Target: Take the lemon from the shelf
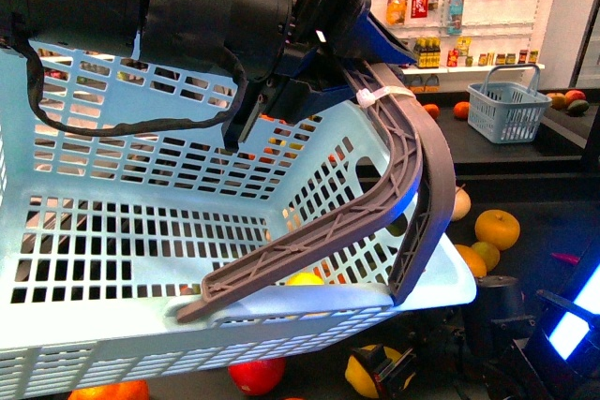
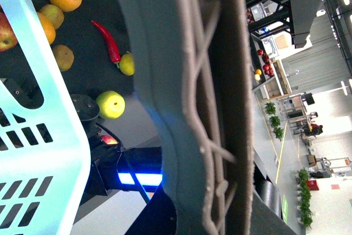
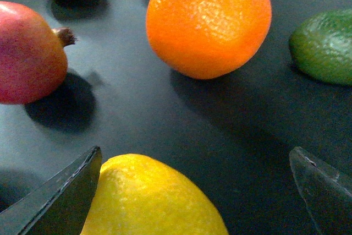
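My R fingers [image 3: 58,199] are spread wide, lemon [image 3: 151,196] at bottom left of wrist frame on shelf [image 3: 165,114], right by one finger: I'd centre it, go lower, then close gently.

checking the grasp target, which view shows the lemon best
Right wrist view: the lemon sits large inside the open right gripper. In the front view the basket hides most of the shelf; the left wrist view shows only small yellow fruit, unclear which.

No legible text or labels
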`<state>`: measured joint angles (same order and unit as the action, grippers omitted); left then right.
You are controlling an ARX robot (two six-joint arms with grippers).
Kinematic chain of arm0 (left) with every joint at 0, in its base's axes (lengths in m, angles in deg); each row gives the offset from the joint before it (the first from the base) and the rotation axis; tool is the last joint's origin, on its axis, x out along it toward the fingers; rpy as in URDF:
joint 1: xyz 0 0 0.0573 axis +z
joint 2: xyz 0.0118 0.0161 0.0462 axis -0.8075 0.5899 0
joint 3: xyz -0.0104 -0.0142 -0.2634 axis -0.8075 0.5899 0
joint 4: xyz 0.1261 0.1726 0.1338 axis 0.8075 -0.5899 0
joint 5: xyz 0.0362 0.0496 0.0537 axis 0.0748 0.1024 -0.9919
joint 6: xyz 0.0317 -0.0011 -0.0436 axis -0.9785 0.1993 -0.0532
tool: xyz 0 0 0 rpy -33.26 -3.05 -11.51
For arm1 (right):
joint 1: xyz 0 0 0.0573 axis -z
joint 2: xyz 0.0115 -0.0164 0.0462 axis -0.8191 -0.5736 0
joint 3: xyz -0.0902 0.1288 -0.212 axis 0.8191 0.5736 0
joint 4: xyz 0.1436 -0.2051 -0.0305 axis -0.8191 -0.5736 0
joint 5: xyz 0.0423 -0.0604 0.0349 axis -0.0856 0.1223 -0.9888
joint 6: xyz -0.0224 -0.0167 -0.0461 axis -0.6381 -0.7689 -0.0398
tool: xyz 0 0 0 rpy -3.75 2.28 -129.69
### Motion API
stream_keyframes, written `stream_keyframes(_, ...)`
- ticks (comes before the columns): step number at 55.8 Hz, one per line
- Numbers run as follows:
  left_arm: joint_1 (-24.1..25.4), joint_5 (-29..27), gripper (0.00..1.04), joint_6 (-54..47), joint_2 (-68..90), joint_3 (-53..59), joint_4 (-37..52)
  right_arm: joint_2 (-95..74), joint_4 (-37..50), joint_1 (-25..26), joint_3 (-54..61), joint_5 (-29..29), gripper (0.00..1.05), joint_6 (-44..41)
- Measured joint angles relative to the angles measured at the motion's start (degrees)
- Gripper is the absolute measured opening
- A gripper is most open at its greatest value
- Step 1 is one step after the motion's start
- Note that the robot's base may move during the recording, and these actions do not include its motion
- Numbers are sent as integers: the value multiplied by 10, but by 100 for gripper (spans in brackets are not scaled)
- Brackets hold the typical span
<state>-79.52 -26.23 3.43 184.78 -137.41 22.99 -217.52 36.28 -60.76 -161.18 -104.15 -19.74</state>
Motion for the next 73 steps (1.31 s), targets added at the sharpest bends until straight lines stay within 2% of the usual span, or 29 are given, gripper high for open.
stream_keyframes(21,0,0,9,0,0,0,0,16,-24,-8,43,-25,102,-30)
stream_keyframes(59,0,0,9,0,0,0,0,-5,-113,-28,-33,44,102,-73)
stream_keyframes(73,0,0,9,0,0,0,0,-12,-136,-30,-51,50,102,-86)
